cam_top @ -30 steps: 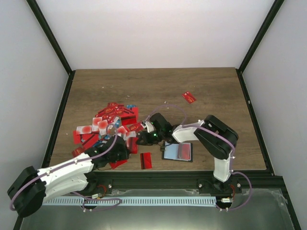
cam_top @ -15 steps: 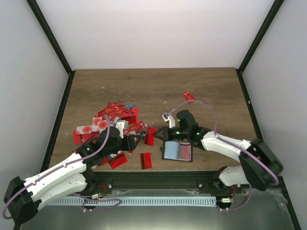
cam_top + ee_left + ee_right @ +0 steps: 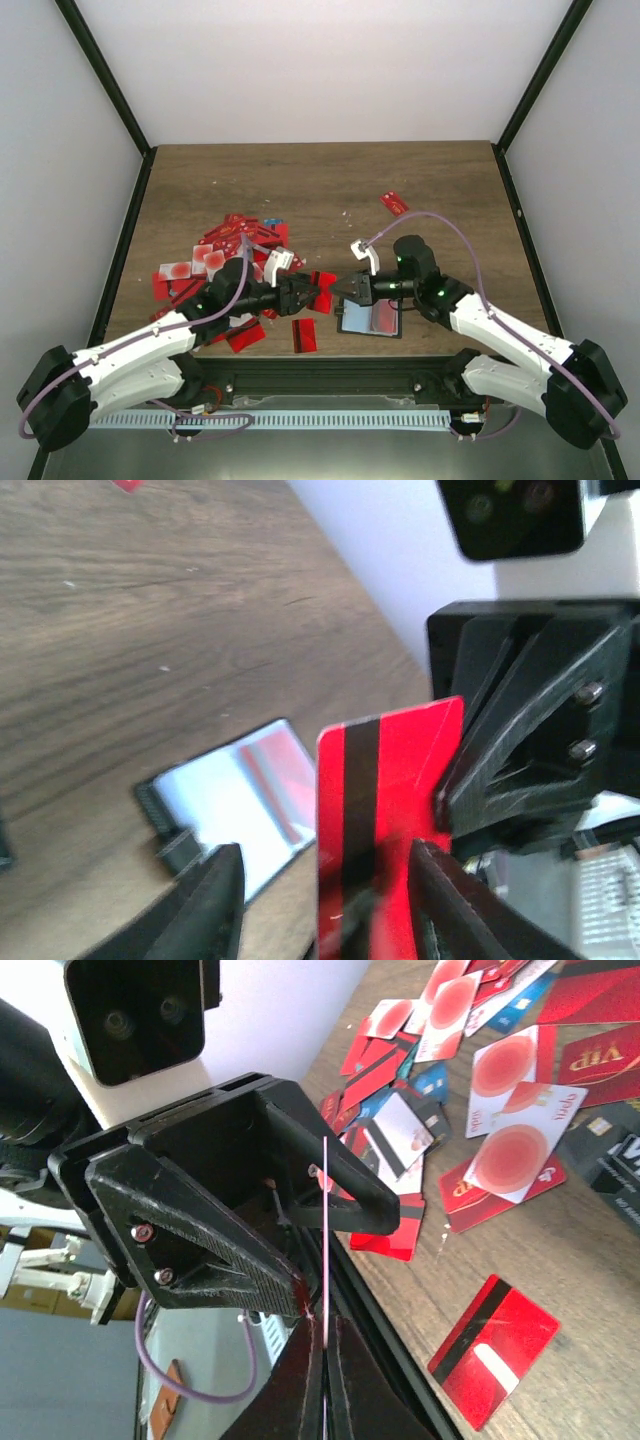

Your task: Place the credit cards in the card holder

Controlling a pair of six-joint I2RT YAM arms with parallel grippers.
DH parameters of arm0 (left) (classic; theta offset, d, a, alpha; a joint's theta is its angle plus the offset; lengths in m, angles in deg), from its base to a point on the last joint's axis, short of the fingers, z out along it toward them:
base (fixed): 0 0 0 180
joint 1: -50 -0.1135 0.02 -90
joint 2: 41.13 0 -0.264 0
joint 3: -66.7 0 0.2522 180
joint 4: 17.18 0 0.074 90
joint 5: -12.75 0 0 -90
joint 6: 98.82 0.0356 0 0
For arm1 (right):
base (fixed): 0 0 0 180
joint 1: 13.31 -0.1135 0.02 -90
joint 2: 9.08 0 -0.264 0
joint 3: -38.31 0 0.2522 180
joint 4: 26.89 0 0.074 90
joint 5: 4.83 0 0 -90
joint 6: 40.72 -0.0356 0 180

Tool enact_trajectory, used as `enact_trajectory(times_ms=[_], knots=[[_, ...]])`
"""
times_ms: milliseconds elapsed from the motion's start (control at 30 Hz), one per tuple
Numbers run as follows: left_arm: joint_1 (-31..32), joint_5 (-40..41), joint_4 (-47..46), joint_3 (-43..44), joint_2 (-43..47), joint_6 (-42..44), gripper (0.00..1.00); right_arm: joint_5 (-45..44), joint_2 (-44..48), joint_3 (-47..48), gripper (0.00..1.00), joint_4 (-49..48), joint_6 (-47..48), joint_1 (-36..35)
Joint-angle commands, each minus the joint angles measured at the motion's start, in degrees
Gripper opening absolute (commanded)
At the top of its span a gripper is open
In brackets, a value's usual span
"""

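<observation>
Both arms reach level toward each other. The right gripper [image 3: 347, 288] is clamped on a thin red plastic card with a dark stripe [image 3: 385, 810], which stands between the parted fingers of the left gripper [image 3: 310, 293]. The black folding card holder [image 3: 370, 318] lies open beneath the right gripper.

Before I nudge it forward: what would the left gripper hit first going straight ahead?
The red card, standing between the left gripper's open fingers; the right gripper pinching it looks to be just behind.

Red striped credit card [image 3: 385, 810] upright in right pincer [image 3: 447, 805]; left pincer [image 3: 325, 905] spread beside it; card holder [image 3: 235, 800] open on table [image 3: 120, 630].
</observation>
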Motion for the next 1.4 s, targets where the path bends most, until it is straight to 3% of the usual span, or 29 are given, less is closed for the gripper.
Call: enact_trajectory(times_ms=[0,167,200,333,467,800,1100,1233,1300,1367], knots=[[-0.2,-7.5,-9.2,-1.8,0.3,1.0,0.36,5.8,1.3,0.9,0.01,0.2,1.4,0.4],[-0.2,-9.3,-14.4,-3.6,1.4,-0.6,0.05,7.4,1.4,1.2,0.01,-0.4,1.4,0.4],[-0.1,-9.1,-14.6,-3.6,1.4,-1.0,0.04,7.5,1.4,1.3,0.01,-0.5,1.4,0.4],[-0.1,-7.3,-17.6,-4.4,1.9,-4.7,0.04,8.1,1.2,1.1,0.24,-2.0,0.7,0.3],[-0.1,-6.5,-23.1,-6.1,3.4,-9.3,0.04,9.9,1.3,-0.5,0.28,-5.5,-0.8,0.3],[-0.1,-2.6,-23.9,-7.1,5.0,-11.3,0.04,13.0,2.5,-1.7,0.17,-11.5,-3.9,0.4],[-0.1,-3.4,-28.2,-7.2,1.1,-12.5,0.04,13.1,1.0,-0.6,0.14,-13.0,-4.5,0.4],[-0.1,-3.4,-28.8,-7.6,0.6,-12.6,0.04,11.0,1.4,-0.1,0.03,-11.1,-3.8,0.4],[-0.1,-3.2,-28.3,-7.7,0.6,-12.2,0.07,7.7,2.0,0.5,0.01,-7.2,-2.8,0.3],[-0.1,-2.0,-26.3,-7.5,0.4,-11.2,0.25,2.5,3.1,1.3,0.01,0.5,-1.7,0.5]])
